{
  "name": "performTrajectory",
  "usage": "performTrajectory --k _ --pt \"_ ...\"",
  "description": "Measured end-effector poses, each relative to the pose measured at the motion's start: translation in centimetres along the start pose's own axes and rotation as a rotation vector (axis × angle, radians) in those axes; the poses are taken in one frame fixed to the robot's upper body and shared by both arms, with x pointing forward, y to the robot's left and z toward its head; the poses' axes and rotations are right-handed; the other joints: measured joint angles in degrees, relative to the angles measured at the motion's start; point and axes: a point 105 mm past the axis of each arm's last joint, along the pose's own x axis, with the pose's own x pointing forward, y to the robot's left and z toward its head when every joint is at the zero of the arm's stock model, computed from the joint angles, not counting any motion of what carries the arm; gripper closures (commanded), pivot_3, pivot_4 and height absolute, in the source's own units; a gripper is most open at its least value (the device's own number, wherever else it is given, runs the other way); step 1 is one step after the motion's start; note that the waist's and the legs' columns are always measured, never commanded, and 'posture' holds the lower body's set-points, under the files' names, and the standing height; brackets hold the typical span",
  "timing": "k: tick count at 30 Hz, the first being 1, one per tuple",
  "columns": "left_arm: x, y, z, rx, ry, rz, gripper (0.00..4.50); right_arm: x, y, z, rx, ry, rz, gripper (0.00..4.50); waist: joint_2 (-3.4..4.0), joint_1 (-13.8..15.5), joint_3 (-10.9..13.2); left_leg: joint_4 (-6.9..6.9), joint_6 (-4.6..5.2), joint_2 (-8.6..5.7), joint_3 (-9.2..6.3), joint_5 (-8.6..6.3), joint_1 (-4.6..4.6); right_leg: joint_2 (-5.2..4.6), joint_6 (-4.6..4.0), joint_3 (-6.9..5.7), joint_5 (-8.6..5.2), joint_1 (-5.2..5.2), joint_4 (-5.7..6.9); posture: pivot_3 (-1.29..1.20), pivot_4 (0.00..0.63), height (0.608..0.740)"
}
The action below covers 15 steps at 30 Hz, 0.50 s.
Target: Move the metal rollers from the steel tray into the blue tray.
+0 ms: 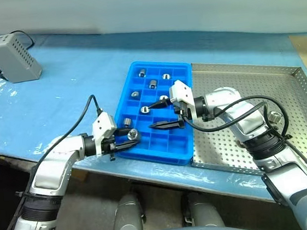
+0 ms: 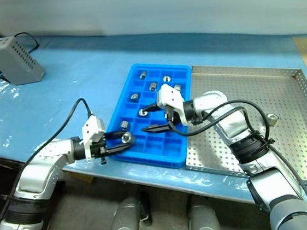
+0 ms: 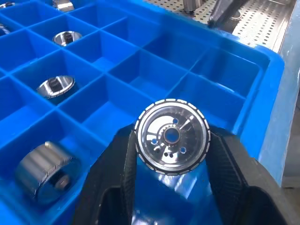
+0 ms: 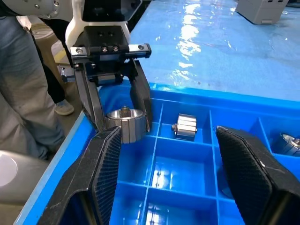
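Observation:
The blue tray (image 1: pixel 167 143) lies in the middle of the table, with the steel tray (image 1: pixel 283 96) against its right side. Several metal rollers (image 1: pixel 153 83) sit in the blue tray's far and left compartments. One roller (image 1: pixel 275 116) rests on the steel tray's perforated floor. My left gripper (image 1: pixel 129 139) hovers over the blue tray's near-left corner, shut on a roller (image 3: pixel 172 137) held between its fingers (image 3: pixel 117 164). My right gripper (image 1: pixel 148 119) hangs open and empty above the tray's middle, facing the left gripper (image 4: pixel 117 101).
A grey box (image 1: pixel 11 57) with cables stands at the back left on the blue table cover. The table's front edge runs just below the blue tray. A person's legs (image 4: pixel 23 84) show beside the table in the right wrist view.

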Motion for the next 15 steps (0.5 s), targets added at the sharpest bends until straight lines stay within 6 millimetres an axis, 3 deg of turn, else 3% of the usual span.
performTrajectory --k 10,15 --pt "0.9 0.9 -0.4 0.01 0.04 -0.051 2.74 -0.7 -0.3 -0.4 0.013 0.02 -0.056 1.2 0.0 -0.4 -0.1 -0.09 -0.04 0.3 0.2 0.03 0.08 0.48 -0.12 0.36 -0.06 -0.19 0.0 -0.13 0.15 0.74" --pt "1.0 1.7 -0.6 0.003 0.051 -0.062 1.08 -1.4 -0.6 -0.6 0.024 0.021 -0.113 1.2 -0.01 -1.4 -0.1 -0.1 -0.1 0.29 0.24 0.07 0.28 0.51 -0.13 0.45 -0.06 -0.06 0.06 -0.14 0.15 0.74"
